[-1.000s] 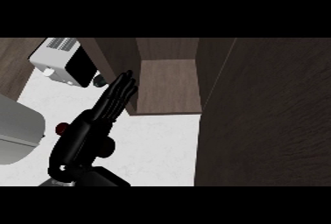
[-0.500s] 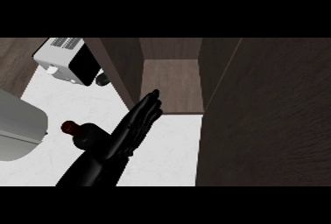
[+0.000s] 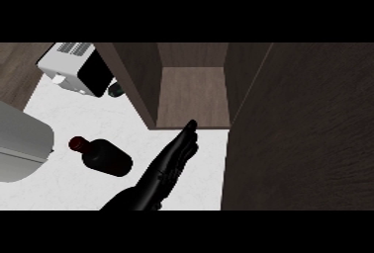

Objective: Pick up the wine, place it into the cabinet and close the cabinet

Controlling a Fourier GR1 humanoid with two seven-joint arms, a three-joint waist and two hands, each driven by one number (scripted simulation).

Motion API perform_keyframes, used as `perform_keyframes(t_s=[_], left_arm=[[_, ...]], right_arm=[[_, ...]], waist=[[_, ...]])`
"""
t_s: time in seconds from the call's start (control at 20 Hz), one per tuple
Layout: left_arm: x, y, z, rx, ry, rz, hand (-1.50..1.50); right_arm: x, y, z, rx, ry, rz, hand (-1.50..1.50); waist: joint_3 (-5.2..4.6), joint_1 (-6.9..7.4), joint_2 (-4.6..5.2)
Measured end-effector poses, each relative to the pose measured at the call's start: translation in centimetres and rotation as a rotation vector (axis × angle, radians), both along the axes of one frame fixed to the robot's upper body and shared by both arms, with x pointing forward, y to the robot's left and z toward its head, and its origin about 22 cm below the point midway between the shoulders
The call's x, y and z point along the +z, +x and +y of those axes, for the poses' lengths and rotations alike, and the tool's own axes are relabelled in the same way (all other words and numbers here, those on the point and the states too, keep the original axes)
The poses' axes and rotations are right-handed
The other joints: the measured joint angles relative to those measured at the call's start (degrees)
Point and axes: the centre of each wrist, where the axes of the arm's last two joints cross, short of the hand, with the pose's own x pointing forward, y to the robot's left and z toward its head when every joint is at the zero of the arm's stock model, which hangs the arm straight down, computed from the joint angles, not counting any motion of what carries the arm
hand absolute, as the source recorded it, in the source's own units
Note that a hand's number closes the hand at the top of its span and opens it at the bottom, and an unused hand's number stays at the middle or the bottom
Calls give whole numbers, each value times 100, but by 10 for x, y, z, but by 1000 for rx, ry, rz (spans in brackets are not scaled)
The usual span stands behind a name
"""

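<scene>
Hand [image 3: 164, 170]: fingers straight and pressed together, holding nothing, tips at the cabinet's [image 3: 191, 96] open front edge.
Wine [image 3: 102, 154]: standing on the counter [image 3: 197, 163], left of the hand.

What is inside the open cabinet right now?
The cabinet shows only a bare wooden shelf; the wine bottle stands outside on the counter. Its side walls hide the compartment's edges, and the door covers whatever is behind it.

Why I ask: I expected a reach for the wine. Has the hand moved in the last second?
Yes. The hand drew back and rightward: its fingertips went from the left wall of the cabinet to the shelf's front edge.
</scene>
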Motion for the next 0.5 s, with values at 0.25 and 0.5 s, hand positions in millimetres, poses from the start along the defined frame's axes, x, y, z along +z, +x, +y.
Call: perform_keyframes(t_s=[0.25,0.5], left_arm=[[11,-7,4,33,3,3,-150],[22,-14,6,58,6,-21,-150]], right_arm=[[2,0,1,2,-9,10,-150],[3,-1,7,14,17,24,-150]], waist=[[0,5,1],[-1,2,-9]])
